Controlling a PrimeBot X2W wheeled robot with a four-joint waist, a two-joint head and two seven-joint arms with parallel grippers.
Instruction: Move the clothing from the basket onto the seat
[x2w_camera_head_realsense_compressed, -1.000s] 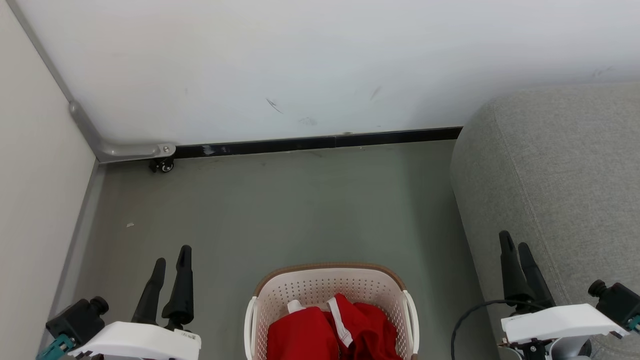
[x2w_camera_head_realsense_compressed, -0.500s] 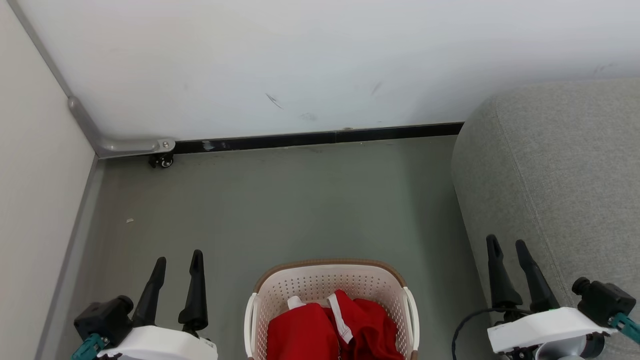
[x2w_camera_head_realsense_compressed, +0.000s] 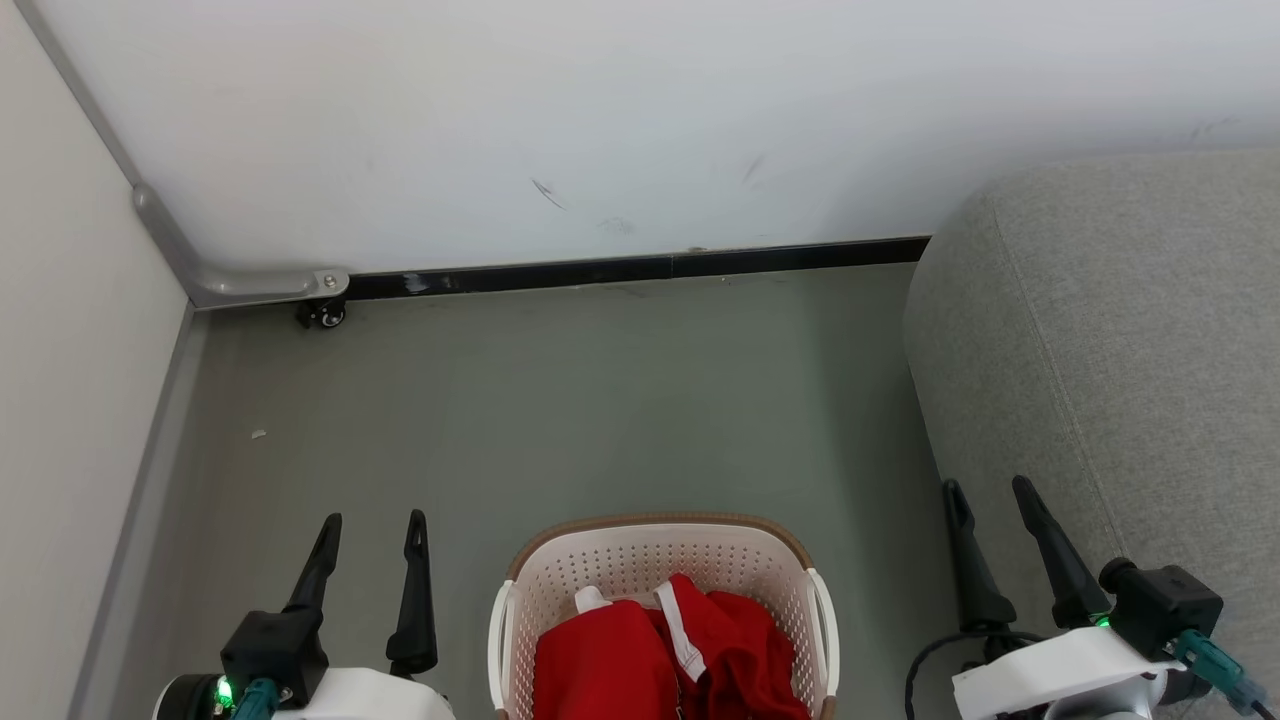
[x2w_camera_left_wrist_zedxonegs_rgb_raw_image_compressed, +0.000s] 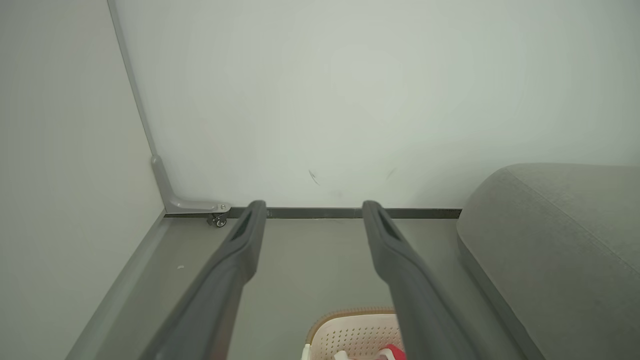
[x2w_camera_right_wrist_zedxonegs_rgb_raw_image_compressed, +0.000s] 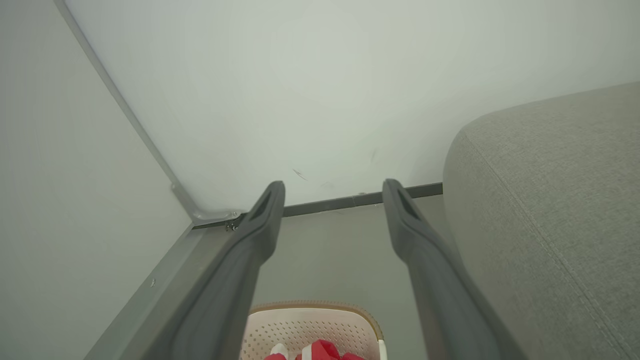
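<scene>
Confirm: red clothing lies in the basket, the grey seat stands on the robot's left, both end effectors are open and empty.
Not quite: the head view shows the seat on the robot's right, not left. The clothing does lie in the basket, and the left end effector and right end effector are open and empty.

Bare floor (x2w_camera_head_realsense_compressed: 600, 400) beyond the basket (x2w_camera_head_realsense_compressed: 655, 522): open passage. Basket top unobstructed; clothing (x2w_camera_head_realsense_compressed: 620, 660) reachable from above. On the right the seat (x2w_camera_head_realsense_compressed: 1120, 330) stands near the basket. The wall (x2w_camera_head_realsense_compressed: 640, 110) closes the far side, a side panel (x2w_camera_head_realsense_compressed: 70, 420) the left.
</scene>
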